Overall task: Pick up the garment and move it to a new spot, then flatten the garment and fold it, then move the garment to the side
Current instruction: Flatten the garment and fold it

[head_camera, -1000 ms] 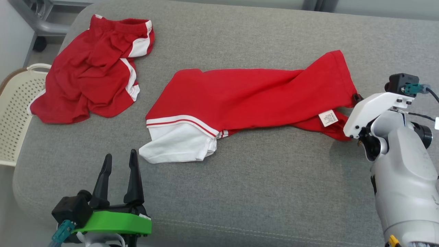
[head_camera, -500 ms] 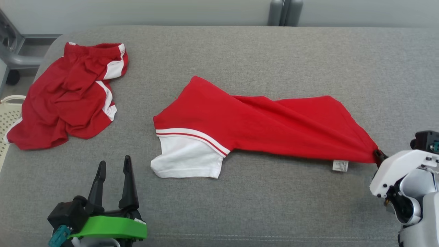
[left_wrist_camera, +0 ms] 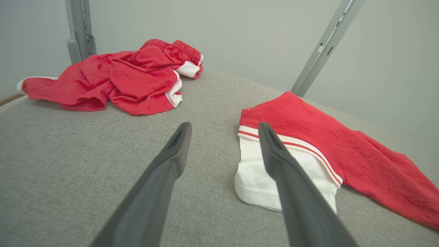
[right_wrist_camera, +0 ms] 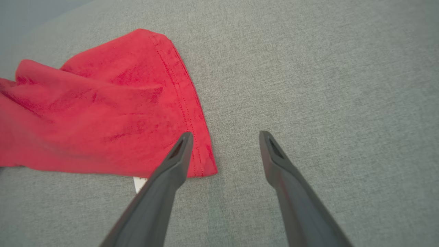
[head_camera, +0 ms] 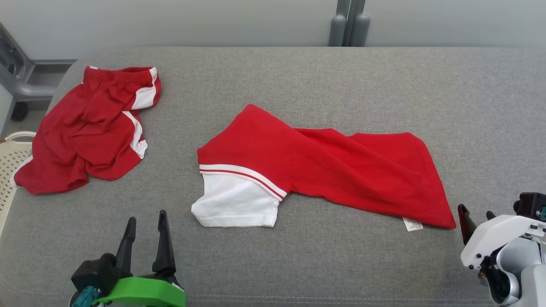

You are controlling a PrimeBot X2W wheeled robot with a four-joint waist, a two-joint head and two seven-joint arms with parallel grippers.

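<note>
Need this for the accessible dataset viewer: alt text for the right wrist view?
A rumpled red garment lies on a grey fabric surface, its stitched hem corner close to the right gripper, whose jaws stand open and hold nothing. A white label peeks out from under the hem.

You have two red-and-white garments: one shirt at centre, one pair of shorts at 10 o'clock. Count one basket at 9 o'clock. Two grippers: left gripper at 7 o'clock, right gripper at 4 o'clock.
</note>
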